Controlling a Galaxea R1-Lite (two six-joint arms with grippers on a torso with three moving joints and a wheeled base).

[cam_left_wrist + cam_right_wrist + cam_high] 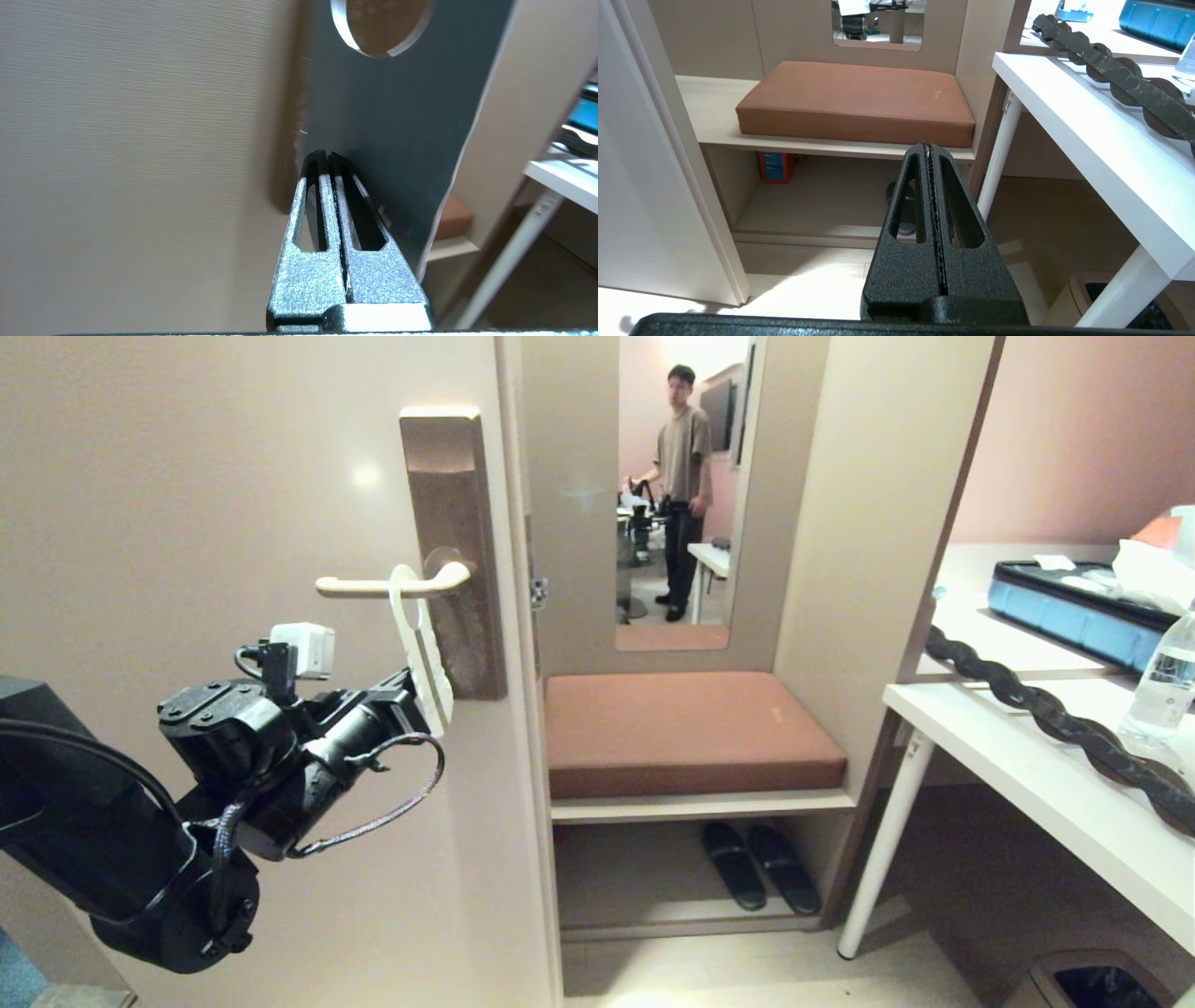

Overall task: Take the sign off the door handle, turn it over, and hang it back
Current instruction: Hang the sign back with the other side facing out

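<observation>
Sign [422, 644] hanging on handle [392, 584] upper left of centre, left gripper [431, 702] at its lower end, bench [691, 733] right.

Black robot arm, lower left of the head view

Glossy black jointed left arm [187, 803] with screwed round cap, looping braided cable, small white box on top; black textured slotted fingers [322, 224].

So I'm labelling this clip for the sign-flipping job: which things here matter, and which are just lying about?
Part of the job:
- sign, hanging on the door handle
- left pincer, shut, tips at the sign's lower edge
- right pincer, shut, parked away from the door

Just lying about:
- cushion
- slippers
- water bottle
- blue case
- person in the mirror
</observation>
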